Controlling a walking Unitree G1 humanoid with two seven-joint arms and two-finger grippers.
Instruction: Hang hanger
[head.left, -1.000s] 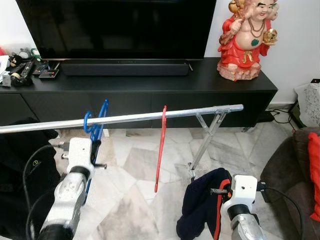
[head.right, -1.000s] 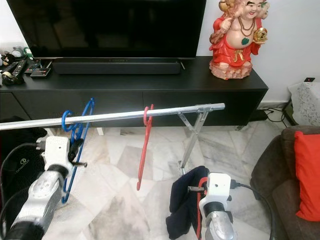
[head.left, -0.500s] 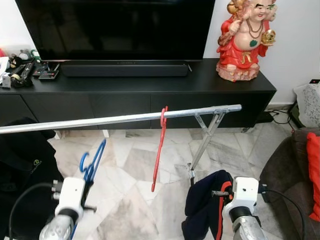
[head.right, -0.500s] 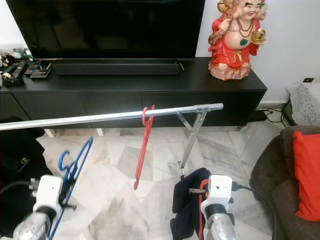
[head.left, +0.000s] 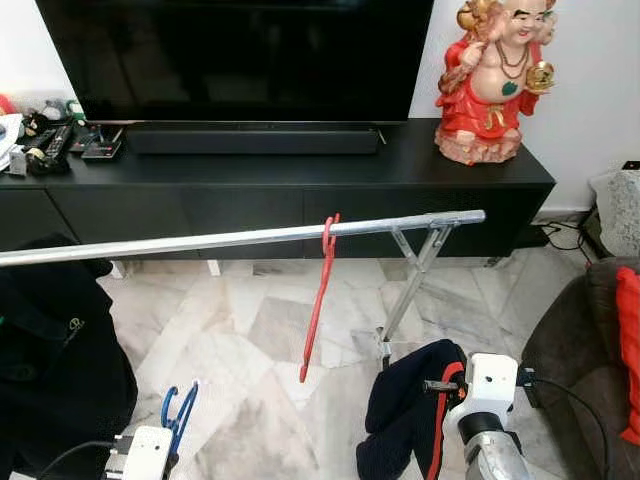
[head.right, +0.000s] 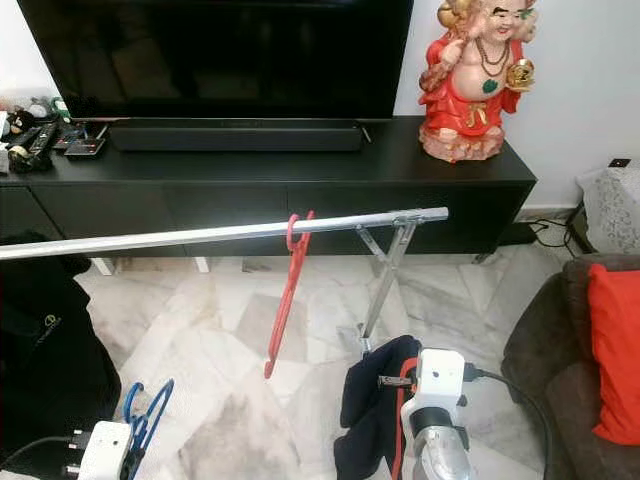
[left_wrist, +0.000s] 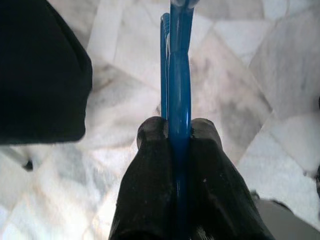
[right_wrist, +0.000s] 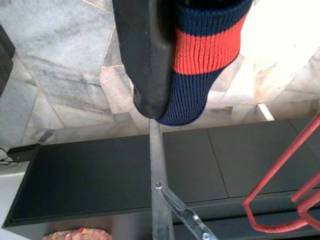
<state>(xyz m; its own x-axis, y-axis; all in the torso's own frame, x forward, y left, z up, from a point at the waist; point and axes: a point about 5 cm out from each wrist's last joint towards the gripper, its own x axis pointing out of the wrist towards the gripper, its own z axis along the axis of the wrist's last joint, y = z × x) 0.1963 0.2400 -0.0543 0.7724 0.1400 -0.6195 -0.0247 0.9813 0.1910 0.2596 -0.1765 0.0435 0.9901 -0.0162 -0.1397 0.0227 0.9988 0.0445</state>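
Observation:
A silver rail (head.left: 240, 240) runs across in front of the black TV console. A red hanger (head.left: 320, 290) hangs from it near the middle. My left gripper (left_wrist: 178, 134) is low at the bottom left, well below the rail, shut on a blue hanger (head.left: 178, 415) whose hook points up. In the left wrist view the blue hanger (left_wrist: 177, 75) runs straight out between the two black fingers (left_wrist: 150, 150). My right gripper (right_wrist: 170, 70) is low at the right, shut on a navy garment with a red stripe (head.left: 405, 410), which covers one finger.
The rail's folding leg (head.left: 410, 290) stands on the marble floor right of the red hanger. The TV console (head.left: 300, 190) carries a TV, a soundbar and a red statue (head.left: 490, 80). A dark sofa with a red cushion (head.right: 610, 350) is at the right, black cloth (head.left: 50, 350) at the left.
My left arm has dropped from rail height and drawn back, taking the blue hanger down and away from the rail. The right arm and the red hanger have stayed put.

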